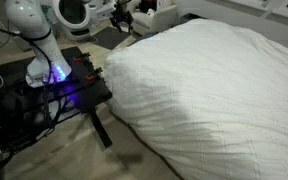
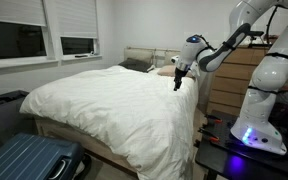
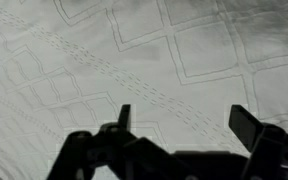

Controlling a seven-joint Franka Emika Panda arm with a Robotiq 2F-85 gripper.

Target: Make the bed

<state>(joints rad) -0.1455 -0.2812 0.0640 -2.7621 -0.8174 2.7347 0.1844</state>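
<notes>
The hand (image 2: pixel 178 82) hangs spread wide, its two dark fingers (image 3: pixel 124 118) well apart in the wrist view with nothing between them, only white stitched fabric filling the gap below. How close it is to that fabric I cannot tell; it looks near, but contact is not clear. It sits at the foot end of the bed (image 1: pixel 214 90), over the side edge that faces the dresser (image 2: pixel 229 85), with the headboard (image 2: pixel 144 52) far off at the other end. From there the bed stretches away and down, its long axis running from the headboard towards the foot, where a blue suitcase (image 2: pixel 29 160) lies on the floor. The puffy duvet (image 2: pixel 114 100) covers nearly the whole mattress and droops over both sides, so almost all of it lies headward and across from the hand, not under it. There is only the one arm, reaching out from its base on the desk (image 1: pixel 44 95) beside the bed, and it is already well extended. I would judge the coming move to be a short drop onto the near corner of the duvet, then a pull along the bed's length.
</notes>
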